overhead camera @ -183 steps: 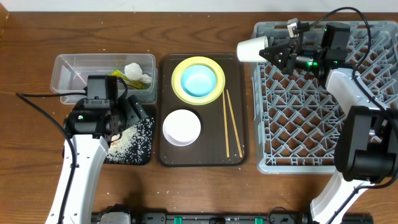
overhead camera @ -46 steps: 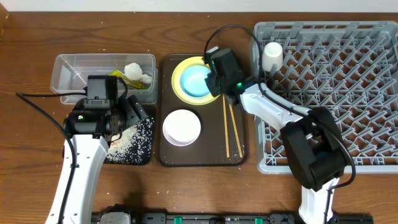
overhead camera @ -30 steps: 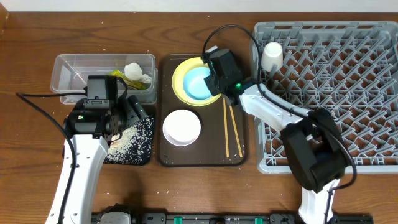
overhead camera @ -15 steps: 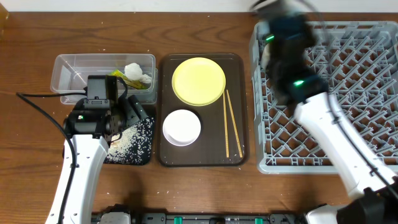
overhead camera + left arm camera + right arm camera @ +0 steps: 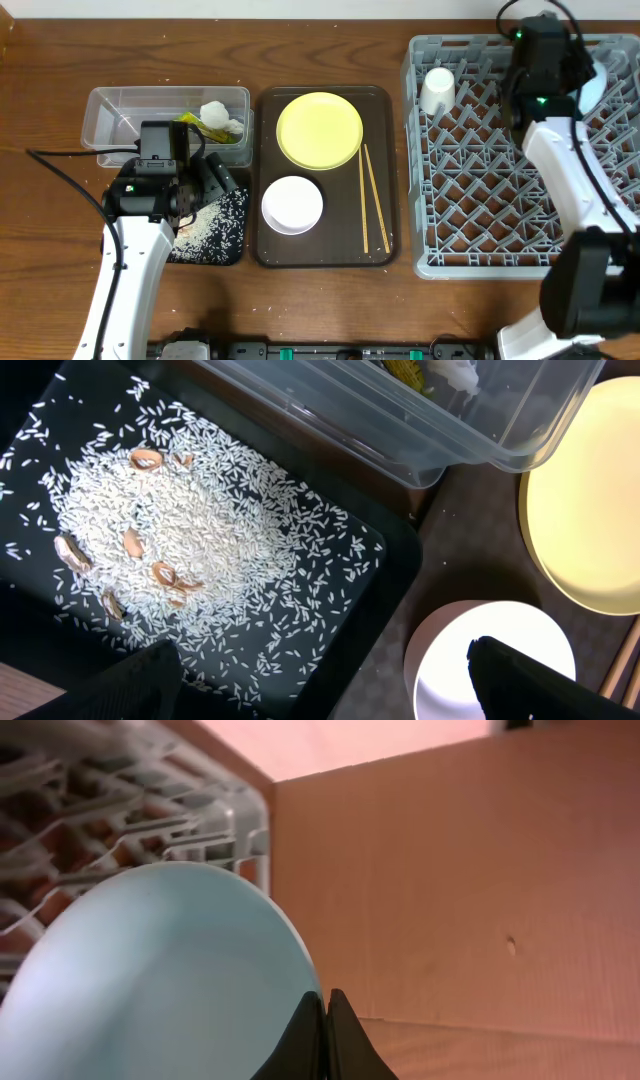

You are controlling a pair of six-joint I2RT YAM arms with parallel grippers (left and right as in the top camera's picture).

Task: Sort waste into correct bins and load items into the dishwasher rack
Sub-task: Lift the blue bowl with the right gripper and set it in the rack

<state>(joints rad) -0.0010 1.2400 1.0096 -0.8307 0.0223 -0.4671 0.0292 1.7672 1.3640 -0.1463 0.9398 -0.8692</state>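
Two arms, two jobs: I have the right arm working over the dishwasher rack [image 5: 480, 180] and the left arm parked by the bins
Right gripper [image 5: 323, 1016]: clenched on the rim of the light blue bowl [image 5: 150, 970], jaws pinched almost together
Bowl position: up on edge and tilted, above the far right corner of the rack; I cannot tell whether it touches any peg
Left gripper [image 5: 322, 660]: released, fingers spread wide and holding nothing, hovering over the near edge of the black tray [image 5: 225, 235], just beside the white bowl [image 5: 292, 204]
Step in hand: by my reading, loading the blue bowl into the rack
Already loaded: small white cup [image 5: 437, 90], among the pegs at the rack's far left corner
Waste: tissue [image 5: 215, 113] and yellow-green wrapper [image 5: 195, 122] lie in the clear tub [image 5: 110, 120], and the rice [image 5: 200, 540] is spread over the black tray; sorting looks finished to me
Left to load: yellow plate [image 5: 319, 130], white bowl and chopsticks [image 5: 372, 200], all on the brown serving tray [image 5: 330, 250]
Next move calls for: lowering the bowl on edge into a gap between peg rows, keeping it off the rack wall close by, and opening the jaws only once the pegs carry it
Risk as I see it: a thin rim pinch lets the bowl swing, so I would go down slowly
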